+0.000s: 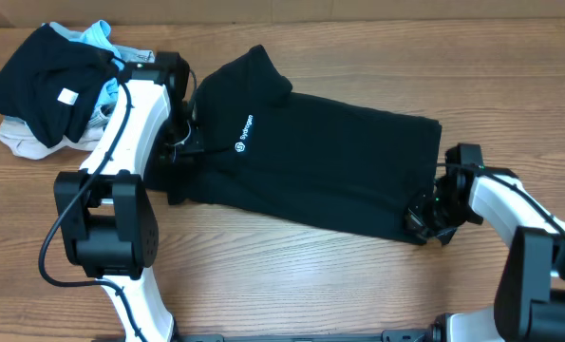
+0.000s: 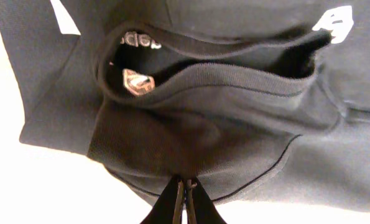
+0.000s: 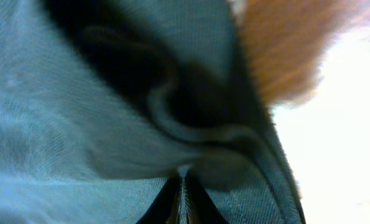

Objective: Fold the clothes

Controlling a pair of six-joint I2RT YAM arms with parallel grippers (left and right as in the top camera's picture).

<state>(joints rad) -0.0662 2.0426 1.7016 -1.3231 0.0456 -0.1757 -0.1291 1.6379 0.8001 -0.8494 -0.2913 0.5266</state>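
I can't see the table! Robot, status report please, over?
Left gripper shut on black T-shirt, collar end. Right gripper shut on its hem end. Clothes pile aside, not blocking.

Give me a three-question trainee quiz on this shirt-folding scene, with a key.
1. True or false: the left hand and the right hand are both shut on the shirt.
2. Which part of the shirt does the right hand pinch? A) collar B) hem C) logo
3. Fill in: the pile of other clothes lies past the shirt's ___ end.
Key: 1 true; 2 B; 3 collar.
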